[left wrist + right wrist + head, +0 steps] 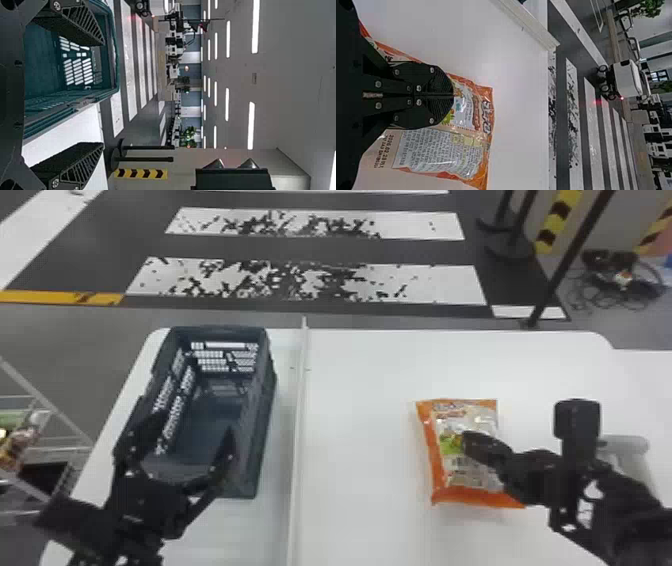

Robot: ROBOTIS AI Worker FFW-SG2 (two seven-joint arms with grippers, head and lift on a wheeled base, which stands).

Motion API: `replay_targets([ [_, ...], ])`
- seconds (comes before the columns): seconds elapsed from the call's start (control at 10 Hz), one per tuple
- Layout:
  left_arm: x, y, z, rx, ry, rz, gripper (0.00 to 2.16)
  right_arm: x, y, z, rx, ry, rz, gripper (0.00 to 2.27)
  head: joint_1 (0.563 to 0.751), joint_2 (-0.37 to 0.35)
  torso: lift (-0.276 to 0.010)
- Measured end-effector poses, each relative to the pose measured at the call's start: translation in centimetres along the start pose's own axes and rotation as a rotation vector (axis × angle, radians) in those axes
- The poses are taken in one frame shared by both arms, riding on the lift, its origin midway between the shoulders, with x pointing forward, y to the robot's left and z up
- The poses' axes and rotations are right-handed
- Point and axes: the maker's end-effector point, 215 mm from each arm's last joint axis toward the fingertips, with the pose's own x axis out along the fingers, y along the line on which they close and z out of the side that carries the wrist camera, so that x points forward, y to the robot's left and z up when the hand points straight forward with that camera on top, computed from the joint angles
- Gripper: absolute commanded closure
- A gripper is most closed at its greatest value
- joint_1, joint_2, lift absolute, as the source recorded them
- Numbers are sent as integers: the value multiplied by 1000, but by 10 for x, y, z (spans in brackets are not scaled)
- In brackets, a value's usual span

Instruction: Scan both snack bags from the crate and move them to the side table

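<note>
While the right tool [466, 441] sits closed at a snack bag [462, 493], dense label print [441, 152], left tool [196, 429] spread apart.

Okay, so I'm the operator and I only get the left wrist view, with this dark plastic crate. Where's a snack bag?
Observer: The head view shows an orange plastic snack bag with a pale printed panel, at the white table's right side.

Operator: Anything between that and my crate?

Observer: Yes, a long, thin white divider runs between the snack bag and the crate.

Operator: And the other arm's grabby bit, open?

Observer: No, in the right wrist view the black, two-fingered right end effector is shut in front of the snack bag; I can't tell whether it pinches it.
</note>
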Motion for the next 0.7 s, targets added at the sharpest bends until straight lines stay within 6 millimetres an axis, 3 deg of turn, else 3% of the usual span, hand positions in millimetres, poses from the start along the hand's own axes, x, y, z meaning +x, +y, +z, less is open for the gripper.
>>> replay_targets([
  [0.4, 1, 0, 0, 0, 0, -1, 100, -2, 0, 12, -1, -21, 8, 2243, 695, 22, -75],
  [0.7, -1, 0, -1, 1, 3, 2, 100, 34, 9, 13, -4, 6, 44, 2243, 695, 50, -75],
])
